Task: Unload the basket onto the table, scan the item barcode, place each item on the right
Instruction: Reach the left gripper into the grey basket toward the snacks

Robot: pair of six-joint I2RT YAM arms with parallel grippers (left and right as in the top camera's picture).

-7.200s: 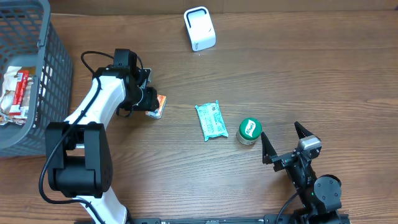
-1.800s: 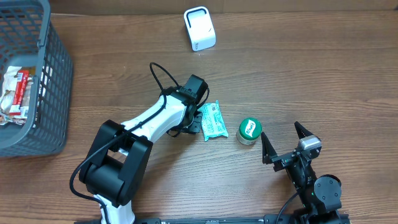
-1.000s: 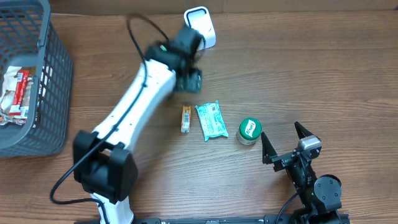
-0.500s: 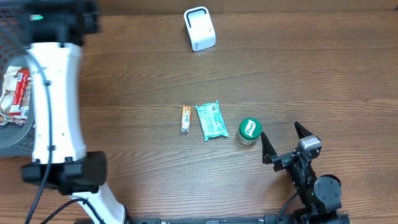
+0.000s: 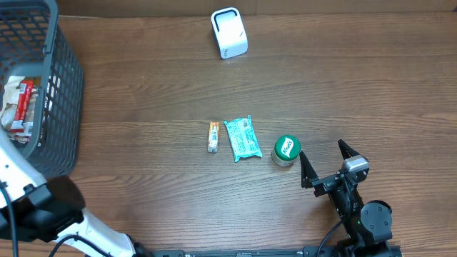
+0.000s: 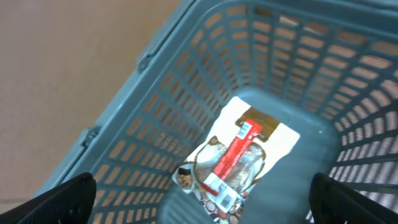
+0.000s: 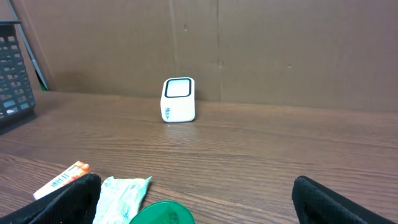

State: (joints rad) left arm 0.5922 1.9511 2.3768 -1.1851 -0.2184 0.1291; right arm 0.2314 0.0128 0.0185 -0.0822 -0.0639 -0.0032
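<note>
The white barcode scanner [image 5: 229, 32] [image 7: 179, 99] stands at the far side of the table. An orange bar [image 5: 213, 135] [image 7: 62, 177], a green packet [image 5: 243, 138] [image 7: 121, 196] and a green-lidded jar [image 5: 287, 150] [image 7: 163, 213] lie in a row mid-table. My left gripper [image 6: 202, 186] hangs open over the grey basket [image 6: 124, 155], above a red-and-white packet [image 6: 233, 155] on its floor, holding nothing. My right gripper [image 5: 322, 152] [image 7: 196, 186] rests open just right of the jar, empty.
The grey basket [image 5: 61, 93] fills the table's left end, with several wrapped snacks [image 5: 18, 107] inside. The white left arm [image 5: 18, 182] runs along the lower left edge of the overhead view. A brown wall [image 7: 280, 50] backs the table.
My left arm has swung from the middle of the table to the far left over the basket, leaving the orange bar beside the green packet. The right arm has not moved.
</note>
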